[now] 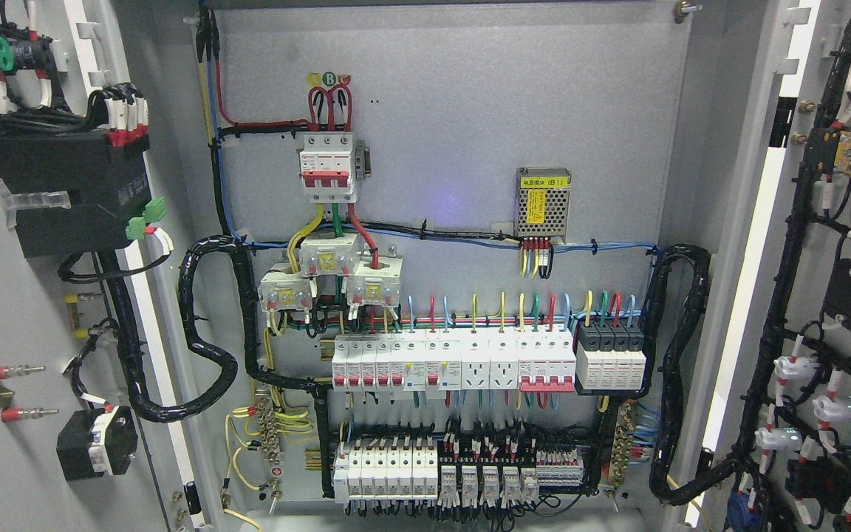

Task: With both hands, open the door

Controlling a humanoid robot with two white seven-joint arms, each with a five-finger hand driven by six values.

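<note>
Both doors (19, 332) stand swung wide beside the wired cabinet (448, 185).

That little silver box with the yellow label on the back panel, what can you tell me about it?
The silver box is a small metal case with a perforated, mesh-like front. A yellow label runs across its top and a yellow sticker sits on its face; the print is too small to read. It is mounted upright on the grey back panel, right of centre. Red, yellow and black wires leave its bottom edge beside a blue-and-black cable run.

Matt grey metal backplate (470, 133); glossy white plastic breakers (396, 362)
</note>
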